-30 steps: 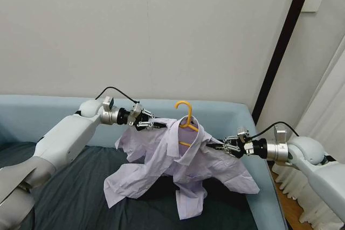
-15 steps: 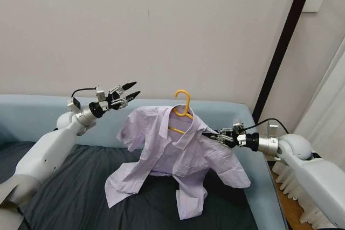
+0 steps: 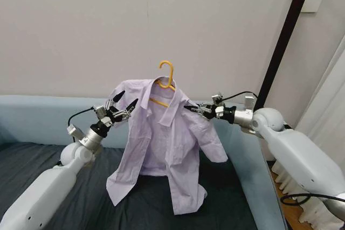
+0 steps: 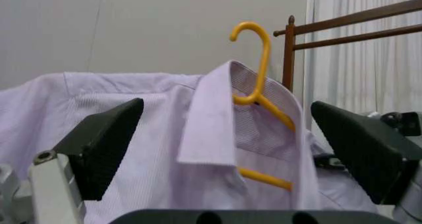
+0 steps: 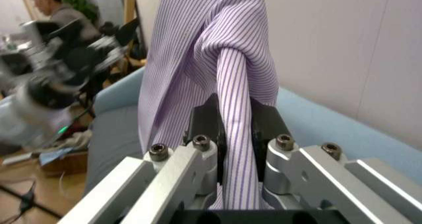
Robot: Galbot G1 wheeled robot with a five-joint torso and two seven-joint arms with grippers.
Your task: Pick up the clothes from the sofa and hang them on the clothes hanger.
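Note:
A pale lilac striped shirt (image 3: 159, 144) hangs on a yellow hanger (image 3: 164, 83) in mid-air above the sofa (image 3: 48, 112). My right gripper (image 3: 195, 109) is shut on the shirt's shoulder, pinching the striped cloth (image 5: 234, 150) between its fingers (image 5: 201, 127). My left gripper (image 3: 123, 107) is open just beside the shirt's other shoulder, apart from the cloth. In the left wrist view the collar (image 4: 211, 120) and hanger hook (image 4: 254, 61) sit between my open dark fingers (image 4: 105, 145).
The sofa has pale blue arms and a dark seat cushion (image 3: 75, 197). A dark wooden clothes rack post (image 3: 283, 41) stands to the right, its rails (image 4: 356, 23) running off to the right, clear of the shirt. White curtain (image 3: 329, 106) hangs at far right.
The right gripper has lifted the shirt and hanger up and to the left. The left gripper, which let go of the shirt a second ago, has swung back beside its shoulder, open.

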